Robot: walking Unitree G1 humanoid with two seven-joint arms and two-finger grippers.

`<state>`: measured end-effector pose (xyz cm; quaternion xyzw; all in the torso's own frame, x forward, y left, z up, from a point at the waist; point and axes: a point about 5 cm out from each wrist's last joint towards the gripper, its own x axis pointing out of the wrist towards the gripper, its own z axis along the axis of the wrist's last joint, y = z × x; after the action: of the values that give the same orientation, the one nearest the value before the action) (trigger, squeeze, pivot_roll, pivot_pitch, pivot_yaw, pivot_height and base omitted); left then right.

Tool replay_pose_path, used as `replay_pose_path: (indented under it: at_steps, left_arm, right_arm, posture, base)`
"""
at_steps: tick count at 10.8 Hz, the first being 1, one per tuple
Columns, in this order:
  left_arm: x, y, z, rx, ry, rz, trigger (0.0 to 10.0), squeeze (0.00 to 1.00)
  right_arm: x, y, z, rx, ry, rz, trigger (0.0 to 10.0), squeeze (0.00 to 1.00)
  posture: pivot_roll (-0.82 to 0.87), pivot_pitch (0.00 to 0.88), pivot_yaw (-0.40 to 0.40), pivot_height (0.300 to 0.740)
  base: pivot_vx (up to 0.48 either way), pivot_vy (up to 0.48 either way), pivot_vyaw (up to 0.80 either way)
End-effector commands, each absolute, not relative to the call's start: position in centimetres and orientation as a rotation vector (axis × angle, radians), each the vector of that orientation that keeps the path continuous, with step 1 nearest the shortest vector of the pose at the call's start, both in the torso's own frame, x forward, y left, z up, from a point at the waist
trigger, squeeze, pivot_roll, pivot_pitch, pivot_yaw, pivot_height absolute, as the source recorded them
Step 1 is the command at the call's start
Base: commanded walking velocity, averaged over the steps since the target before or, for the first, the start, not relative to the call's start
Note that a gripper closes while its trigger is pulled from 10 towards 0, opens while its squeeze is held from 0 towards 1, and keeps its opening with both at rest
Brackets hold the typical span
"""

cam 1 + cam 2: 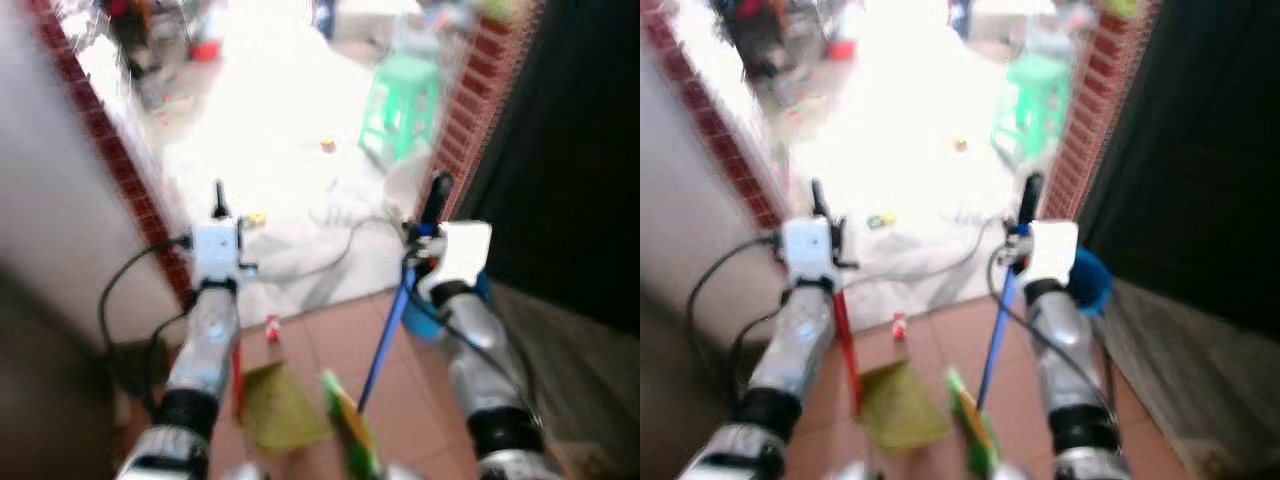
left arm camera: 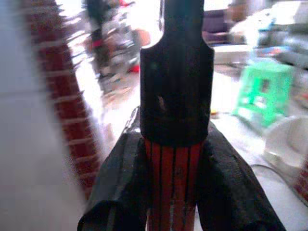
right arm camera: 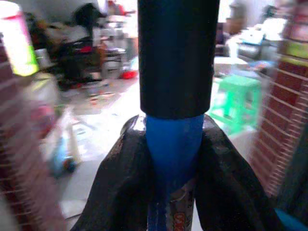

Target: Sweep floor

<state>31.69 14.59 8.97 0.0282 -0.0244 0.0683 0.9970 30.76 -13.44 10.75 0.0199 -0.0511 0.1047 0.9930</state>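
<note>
Low between the two arms, over the reddish tiled floor [image 1: 330, 330], the sweeping tools are carried: a blue-handled broom [image 1: 385, 345] is held by the right gripper [image 3: 175, 159], its fingers [image 3: 120, 187] clamped on the blue shaft just below the black end cap, and its green head [image 1: 345, 430] is seen near the bottom of the head view; a red-handled dustpan [image 1: 275, 405] is held by the left gripper [image 2: 175, 168], whose fingers [image 2: 122, 183] are closed on the striped red handle under its black cap, the yellowish pan hanging close beside the broom head; whether either tool touches the floor cannot be told.

Trouble could come from a grey cable [image 1: 320, 260] lying across the pale ground just beyond the tiles; the broom or a foot may be judged likely to snag it; the long handles could also be knocked against the red brick posts [image 1: 135, 190] of the narrow opening, and a grip held so near the handle ends may let a tool swing.

Small litter is scattered ahead: a small red and white object [image 1: 271, 328] on the tiles, a yellow scrap [image 1: 255, 217] and another bit [image 1: 327, 144] farther out; the pale outdoor ground is overexposed and blurred; a green plastic stool [image 1: 400, 105] stands beyond the right post, cluttered belongings are heaped at the far side, a white wall is on the left and a dark door [image 1: 580, 150] on the right.
</note>
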Motion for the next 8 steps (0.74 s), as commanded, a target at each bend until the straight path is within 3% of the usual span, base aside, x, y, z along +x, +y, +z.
replay_pose_path:
  at_steps: [1,5,8]
  left_arm:
    - [32.2,14.5,10.7,0.071,-0.123,0.125,10.0,0.0]
    - [31.9,16.7,10.4,0.021,-0.104,0.266,10.0,0.0]
    - [31.8,16.4,10.2,-0.005,-0.091,0.229,10.0,0.0]
  right_arm:
    - [31.0,-13.3,11.7,0.037,-0.146,0.224,10.0,0.0]
    - [30.9,-13.0,11.9,0.022,-0.158,0.264,10.0,0.0]
    - [31.1,-13.0,12.1,0.037,-0.164,0.264,10.0,0.0]
  posture:
    - [-0.1,0.0,0.035,0.74]
    - [-0.1,0.0,0.032,0.74]
    - [-0.1,0.0,0.031,0.74]
  base:
    - [0.0,0.0,0.0]
    - [0.0,0.0,0.72]
    - [0.0,0.0,0.69]
